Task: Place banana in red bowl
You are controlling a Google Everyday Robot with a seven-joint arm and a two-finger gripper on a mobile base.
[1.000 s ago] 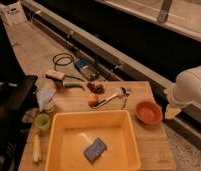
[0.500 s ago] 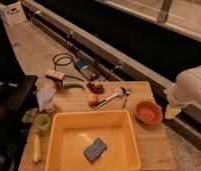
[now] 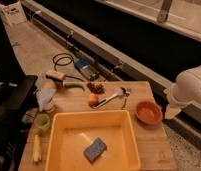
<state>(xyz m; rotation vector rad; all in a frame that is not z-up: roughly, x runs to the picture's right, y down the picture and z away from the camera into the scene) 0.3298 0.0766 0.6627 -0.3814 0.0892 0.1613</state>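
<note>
Filling the front middle of the wooden table [image 3: 153, 142] is a large rectangular yellow tub [image 3: 74, 135], with a blue sponge [image 3: 95, 149] lying flat on its floor toward the near wall. White robot arm [image 3: 191, 87] enters from the right, beyond the table's right edge. Gripper [image 3: 172, 111] hangs below the arm, off the table and just right of the red bowl [image 3: 148, 111]; jaws stand wide, nothing seen between them. Red bowl sits upright on the table's right side, just beyond the tub's far-right corner, with nothing visible inside. Banana [image 3: 36, 148] lies on the table's front-left edge, beside the tub's left wall, pointing roughly front to back; it is well apart from the red bowl, with the tub between them. Light-green cup [image 3: 42, 121] stands just behind the banana. Behind the tub: a pale crumpled cloth or bag [image 3: 45, 95] at left, a green vegetable [image 3: 74, 85] near the far-left corner, a metal utensil [image 3: 113, 96] lying at centre, and a small orange fruit [image 3: 92, 100] touching or just beside the utensil's near end.
</note>
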